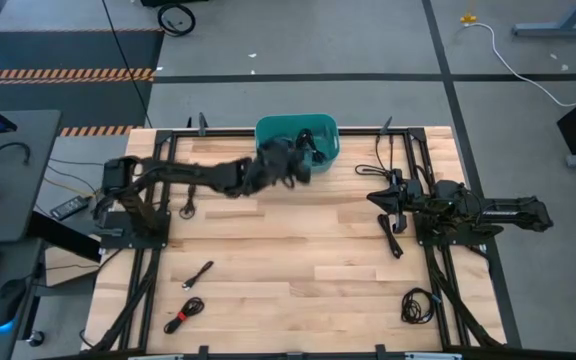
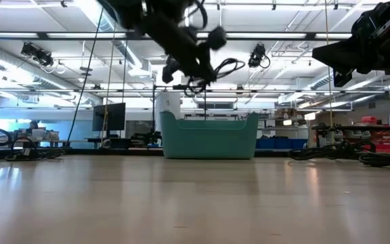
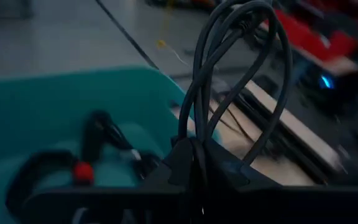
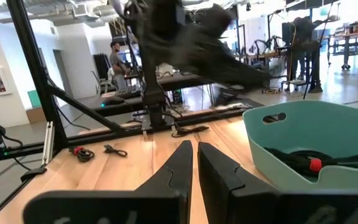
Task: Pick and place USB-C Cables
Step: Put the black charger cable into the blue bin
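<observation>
Currently one looped black USB-C cable (image 3: 238, 81) hangs from the left pincer (image 1: 298, 165), clenched on it, above the teal bin (image 1: 324, 130) at the table's far edge; low view shows the loop (image 2: 217, 70) held above the bin's rim (image 2: 208, 139). Inside the bin more black cables with a red tie (image 3: 83, 172), also seen from the right wrist (image 4: 312, 163). On the wooden table (image 1: 288, 260) near the front left: a small straight cable (image 1: 198, 276) and a red-tied bundle (image 1: 185, 315). Front right: another coiled bundle (image 1: 418, 303). Loose cables near the back right edge (image 1: 376, 160). Right pincer (image 1: 393, 200) waits over the table's right side, fingers (image 4: 178, 163) pressed together, grasping nothing. Person (image 4: 118, 59) in the room behind.
</observation>
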Robot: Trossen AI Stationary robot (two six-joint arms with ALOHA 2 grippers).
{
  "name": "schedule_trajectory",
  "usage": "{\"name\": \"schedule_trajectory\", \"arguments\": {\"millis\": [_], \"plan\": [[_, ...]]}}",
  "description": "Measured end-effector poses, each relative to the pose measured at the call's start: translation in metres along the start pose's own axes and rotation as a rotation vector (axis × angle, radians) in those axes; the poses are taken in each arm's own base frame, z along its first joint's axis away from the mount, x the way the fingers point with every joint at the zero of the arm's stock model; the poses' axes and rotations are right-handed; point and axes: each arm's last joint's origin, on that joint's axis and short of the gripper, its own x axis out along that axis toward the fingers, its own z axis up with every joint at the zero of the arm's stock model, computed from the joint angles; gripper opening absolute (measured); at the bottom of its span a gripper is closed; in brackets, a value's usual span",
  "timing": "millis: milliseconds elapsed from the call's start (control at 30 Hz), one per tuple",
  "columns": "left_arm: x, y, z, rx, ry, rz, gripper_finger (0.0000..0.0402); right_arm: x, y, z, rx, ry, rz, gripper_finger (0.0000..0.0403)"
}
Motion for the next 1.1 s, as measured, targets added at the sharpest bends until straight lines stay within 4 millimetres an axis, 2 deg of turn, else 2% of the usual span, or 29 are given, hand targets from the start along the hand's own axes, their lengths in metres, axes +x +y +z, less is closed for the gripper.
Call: {"name": "schedule_trajectory", "arguments": {"millis": [133,300,500,833,967,1100], "plan": [[0.031,0.019,0.0,-0.103,-0.076,0.038,0.0022,0.0,0.0,0.001,0.0,-0.008,0.001,0.003],[0.052,0.04,-0.021,-0.136,-0.053,0.189,0.0033,0.0,0.0,0.001,0.0,-0.008,0.002,0.003],[0.053,0.047,-0.028,-0.107,-0.056,0.303,0.0041,0.0,0.0,0.001,0.0,-0.008,0.001,0.003],[0.058,0.067,-0.027,-0.072,-0.02,0.404,0.0051,0.0,0.0,0.001,0.0,-0.008,0.001,0.003],[0.059,0.071,-0.026,-0.066,-0.002,0.412,0.0078,0.0,0.0,0.001,0.001,-0.008,0.002,0.003],[0.06,0.072,-0.025,-0.071,-0.001,0.405,0.0121,0.0,0.0,0.001,0.001,-0.008,0.002,0.003]]}}
